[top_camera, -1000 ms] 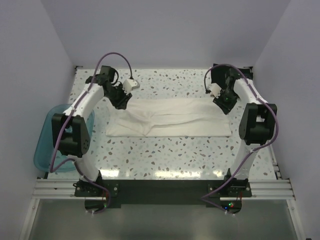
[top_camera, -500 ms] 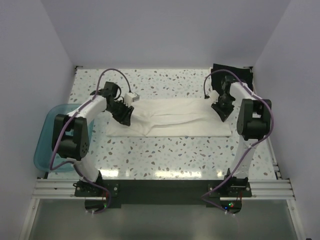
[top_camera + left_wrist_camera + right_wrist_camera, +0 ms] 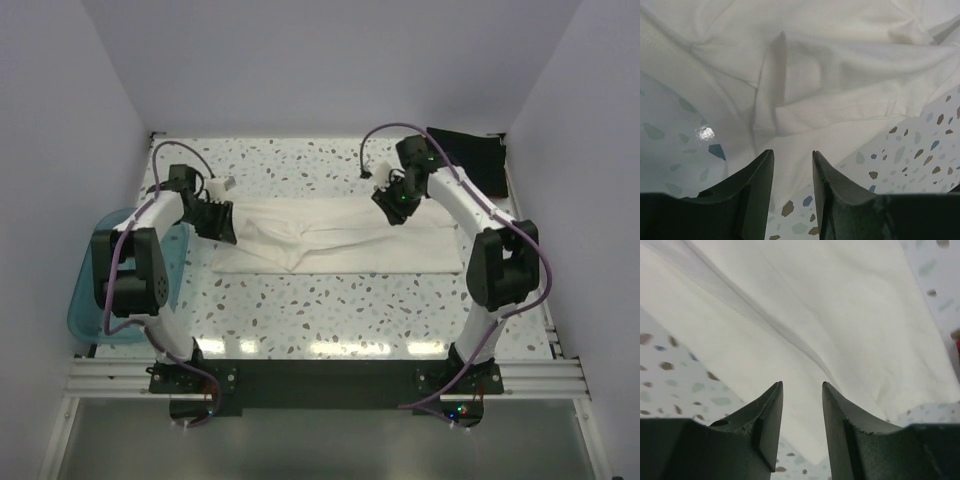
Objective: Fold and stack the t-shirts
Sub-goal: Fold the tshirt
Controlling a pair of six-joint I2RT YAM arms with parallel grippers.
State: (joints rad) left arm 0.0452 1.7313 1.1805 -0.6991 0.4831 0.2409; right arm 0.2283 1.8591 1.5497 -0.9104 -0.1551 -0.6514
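Observation:
A white t-shirt point(image 3: 340, 235) lies flat in a long folded band across the middle of the table. My left gripper point(image 3: 222, 222) is open and low over its left end. In the left wrist view the open jaws point(image 3: 792, 152) frame the wrinkled white cloth point(image 3: 840, 75) and its edge, with nothing between them. My right gripper point(image 3: 393, 205) is open at the shirt's far edge, right of centre. In the right wrist view it point(image 3: 801, 384) hovers over a corner of the smooth white cloth point(image 3: 840, 300), holding nothing. A black shirt point(image 3: 465, 155) lies in the far right corner.
A translucent blue tub point(image 3: 95, 290) hangs off the table's left edge beside the left arm. The speckled tabletop point(image 3: 330, 305) runs between the shirt and the arm bases. Walls close in the back and both sides.
My right gripper has moved left from the shirt's right end to its far edge near the centre. My left gripper has moved lower over the shirt's left end.

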